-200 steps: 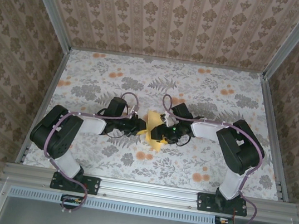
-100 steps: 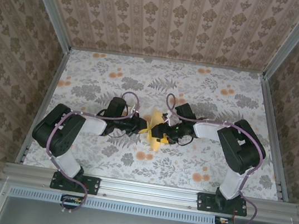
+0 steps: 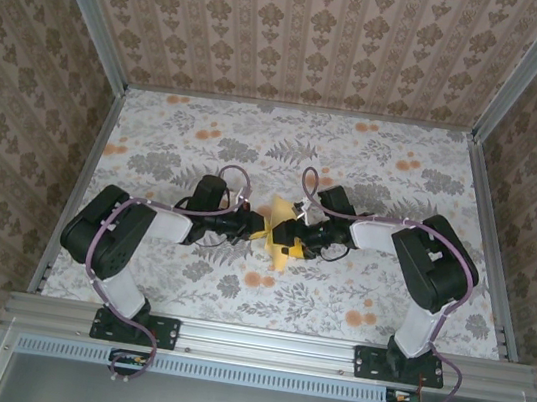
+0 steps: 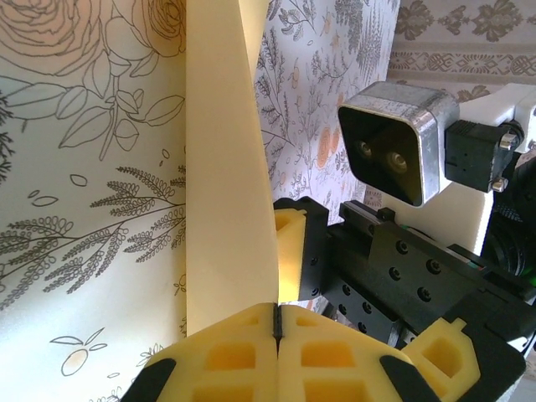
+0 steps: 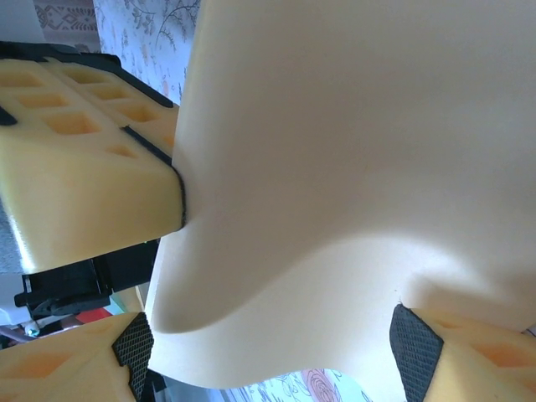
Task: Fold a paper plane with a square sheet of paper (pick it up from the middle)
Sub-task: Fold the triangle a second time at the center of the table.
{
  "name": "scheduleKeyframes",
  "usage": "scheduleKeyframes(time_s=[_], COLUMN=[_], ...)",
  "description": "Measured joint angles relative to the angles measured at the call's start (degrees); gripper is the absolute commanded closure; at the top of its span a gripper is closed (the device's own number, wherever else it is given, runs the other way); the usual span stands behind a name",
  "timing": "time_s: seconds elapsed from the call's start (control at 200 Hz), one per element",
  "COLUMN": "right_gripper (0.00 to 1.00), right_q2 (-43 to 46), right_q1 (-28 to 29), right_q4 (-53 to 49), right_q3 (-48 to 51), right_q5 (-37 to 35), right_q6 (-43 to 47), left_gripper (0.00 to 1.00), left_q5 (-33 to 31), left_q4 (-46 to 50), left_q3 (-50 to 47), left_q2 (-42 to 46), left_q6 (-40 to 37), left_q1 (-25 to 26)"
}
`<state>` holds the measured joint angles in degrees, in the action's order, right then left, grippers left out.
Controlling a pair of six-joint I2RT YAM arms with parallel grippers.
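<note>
The folded yellow paper (image 3: pixel 279 239) stands on edge over the middle of the table (image 3: pixel 403 181). The left gripper (image 4: pixel 276 322) is clamped tight on its creased edge. The right gripper (image 5: pixel 275 350), just beside the left gripper, gapes wide around the paper without pinching it. The paper is probably light, limp and easily torn, so grip gently near a fold. Open table surrounds the left gripper, and the walls (image 3: pixel 303 34) are well away.
</note>
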<state>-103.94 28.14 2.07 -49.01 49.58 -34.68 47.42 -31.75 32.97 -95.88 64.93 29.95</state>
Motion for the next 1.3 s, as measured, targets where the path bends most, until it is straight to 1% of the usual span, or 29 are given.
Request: scheduleKeyframes(time_s=[0.18,0.3,0.41,0.655,0.84,1.005,1.18,1.3], right_gripper=[0.16,0.16,0.19,0.29,0.35,0.36,0.36,0.37], right_q2=[0.33,0.50,0.55,0.52,0.48,0.37,0.37,0.37], right_q1=[0.24,0.59,0.66,0.98,1.05,1.05,1.03,1.03], right_q4=[-0.24,-0.48,-0.72,-1.44,-2.03,-2.21,-2.21,-2.21], right_q3=[0.00,-0.04,-0.11,-0.11,-0.11,-0.13,-0.13,-0.13], right_q5=[-0.42,-1.07,-1.46,-3.17,-4.42,-4.63,-4.61,-4.61], right_q6=[0.37,0.42,0.57,1.68,1.92,2.12,2.14,2.14], left_gripper=[1.00,1.00,1.00,1.00,1.00,1.00,1.00,1.00], left_q5=[0.00,-0.02,-0.02,-0.02,-0.04,-0.04,-0.07,-0.07], left_q4=[-1.03,-1.31,-1.68,-2.14,-2.16,-2.16,-1.84,-1.27], left_q3=[0.00,0.00,0.00,0.00,0.00,0.00,0.00,0.00], left_q2=[-0.46,-0.96,-1.05,-1.05,-1.05,-1.07,-1.07,-1.27], left_q6=[0.50,1.11,1.20,1.55,1.55,1.55,1.51,1.46], left_q1=[0.46,1.07,1.14,1.14,1.14,1.14,1.07,0.94])
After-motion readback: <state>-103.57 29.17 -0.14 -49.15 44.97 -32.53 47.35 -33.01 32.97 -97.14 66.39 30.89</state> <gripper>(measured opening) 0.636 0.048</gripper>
